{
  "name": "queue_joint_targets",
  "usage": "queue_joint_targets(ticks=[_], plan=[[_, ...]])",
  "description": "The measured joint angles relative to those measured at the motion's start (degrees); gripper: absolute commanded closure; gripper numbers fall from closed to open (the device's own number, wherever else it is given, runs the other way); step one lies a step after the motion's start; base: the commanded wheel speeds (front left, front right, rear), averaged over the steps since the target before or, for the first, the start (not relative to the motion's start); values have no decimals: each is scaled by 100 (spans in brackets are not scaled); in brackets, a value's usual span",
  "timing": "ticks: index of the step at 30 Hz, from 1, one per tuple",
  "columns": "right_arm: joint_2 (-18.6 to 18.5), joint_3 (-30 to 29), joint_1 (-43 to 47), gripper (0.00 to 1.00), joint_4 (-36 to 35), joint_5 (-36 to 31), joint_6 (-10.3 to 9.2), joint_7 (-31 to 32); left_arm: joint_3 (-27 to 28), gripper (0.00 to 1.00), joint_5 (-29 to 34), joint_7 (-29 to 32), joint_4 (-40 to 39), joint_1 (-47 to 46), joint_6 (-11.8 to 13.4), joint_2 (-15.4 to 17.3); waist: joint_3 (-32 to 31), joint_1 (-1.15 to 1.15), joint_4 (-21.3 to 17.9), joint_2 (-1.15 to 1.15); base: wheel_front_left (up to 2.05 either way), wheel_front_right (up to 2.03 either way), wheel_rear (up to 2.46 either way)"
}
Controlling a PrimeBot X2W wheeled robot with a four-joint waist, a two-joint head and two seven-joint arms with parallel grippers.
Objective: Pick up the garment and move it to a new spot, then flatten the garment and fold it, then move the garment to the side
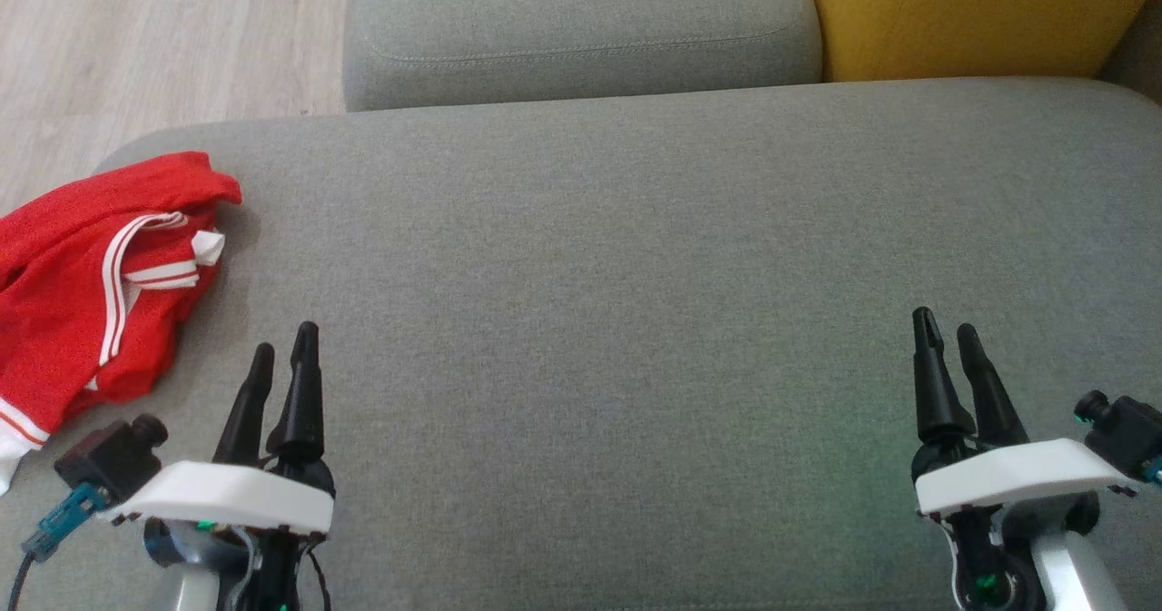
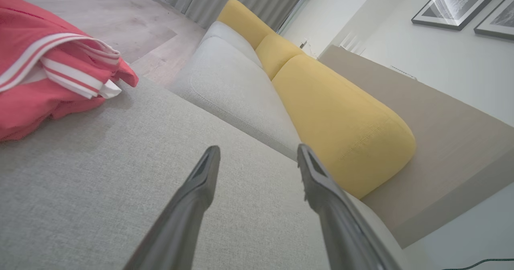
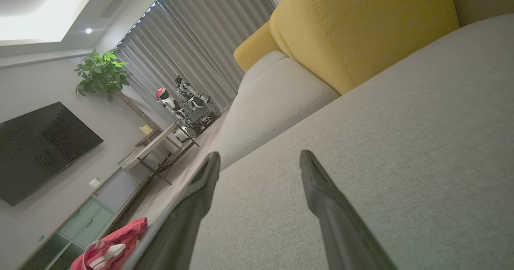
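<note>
Both grippers hover low over the grey seat (image 1: 590,257), at its near edge. The left gripper (image 1: 285,339) is by the seat's left end and the right gripper (image 1: 944,320) by its right end. Each has its two dark fingers spread with bare upholstery in the gap, and neither grips anything.

Off the seat's left side, a low cabinet (image 3: 60,238) with open compartments stands against the wall; I cannot tell what is in them.

Behind the seat's far edge sits a second grey cushion (image 1: 581,21), with a yellow cushion (image 1: 971,12) at the far right corner. Pale wooden floor (image 1: 136,39) shows past the far left corner. Nothing lies on the seat between the two grippers.

The red garment (image 1: 82,266), trimmed with white stripes, lies crumpled on the seat's left end. It is just beside the left gripper, on its outer side and a little ahead of its fingertips, without touching them. It is well apart from the right gripper, across the seat's full width.
</note>
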Motion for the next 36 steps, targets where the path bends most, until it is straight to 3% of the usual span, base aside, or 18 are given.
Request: queue_joint_targets(ticks=[36], plan=[[30, 101, 13, 0, 263, -2773, 0, -512, -534, 0, 2671, -612, 69, 336, 446, 303, -62, 0, 15, 0, 0, 0, 0]])
